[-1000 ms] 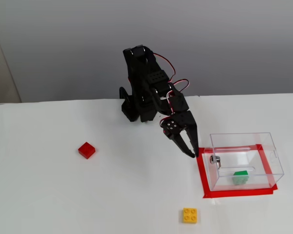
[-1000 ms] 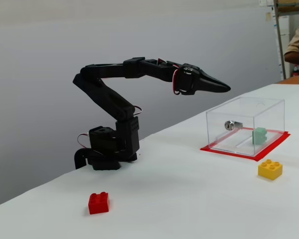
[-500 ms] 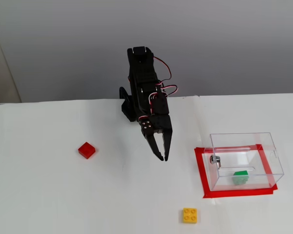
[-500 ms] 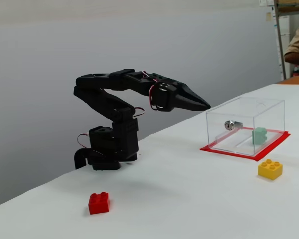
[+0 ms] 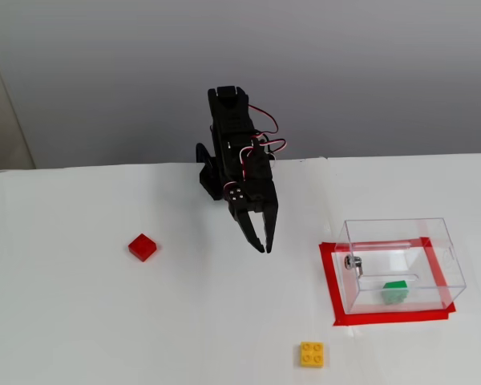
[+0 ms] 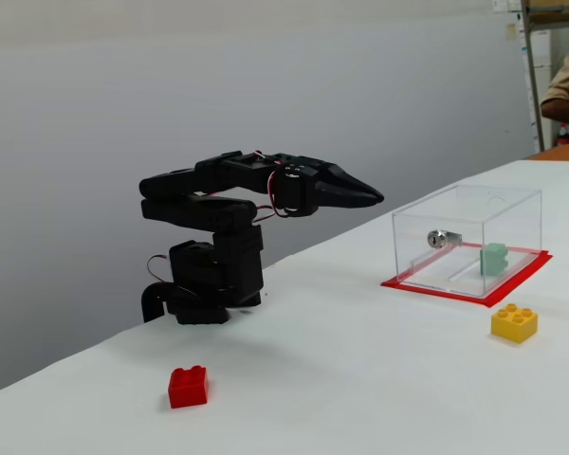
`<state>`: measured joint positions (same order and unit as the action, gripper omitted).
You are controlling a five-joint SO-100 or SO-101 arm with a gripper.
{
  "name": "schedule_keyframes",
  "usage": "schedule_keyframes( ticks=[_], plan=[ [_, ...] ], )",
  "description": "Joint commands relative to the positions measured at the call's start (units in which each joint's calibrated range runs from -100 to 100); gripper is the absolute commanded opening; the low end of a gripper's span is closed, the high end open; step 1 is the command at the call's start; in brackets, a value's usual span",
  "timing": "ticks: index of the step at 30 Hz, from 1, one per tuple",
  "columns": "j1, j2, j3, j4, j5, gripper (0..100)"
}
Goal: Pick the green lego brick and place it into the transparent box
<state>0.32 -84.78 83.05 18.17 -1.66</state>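
Note:
The green lego brick (image 5: 395, 293) lies inside the transparent box (image 5: 433, 233), on its floor; in both fixed views it shows through the clear wall, and in a fixed view it looks pale green (image 6: 494, 258). The box (image 6: 427, 213) stands on a red taped rectangle and has a small metal fitting on one side. My black gripper (image 5: 264, 247) hangs above the table to the left of the box, apart from it. Its fingers are closed together to a point (image 6: 376, 198) and hold nothing.
A red brick (image 5: 143, 246) lies on the white table left of the arm, also seen in a fixed view (image 6: 188, 386). A yellow brick (image 5: 311, 354) lies near the front edge, below the box (image 6: 514, 322). A person's arm (image 6: 561, 90) shows at far right.

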Motion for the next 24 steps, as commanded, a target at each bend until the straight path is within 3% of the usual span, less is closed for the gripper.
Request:
schedule_keyframes(
  ticks=[1, 19, 24],
  plan=[
    [1.1, -5.0, 1.9, -0.1, 0.1, 1],
    [9.4, -15.1, 16.1, -0.2, 0.1, 1],
    [7.6, -15.1, 16.2, 1.6, -0.2, 1]
  ],
)
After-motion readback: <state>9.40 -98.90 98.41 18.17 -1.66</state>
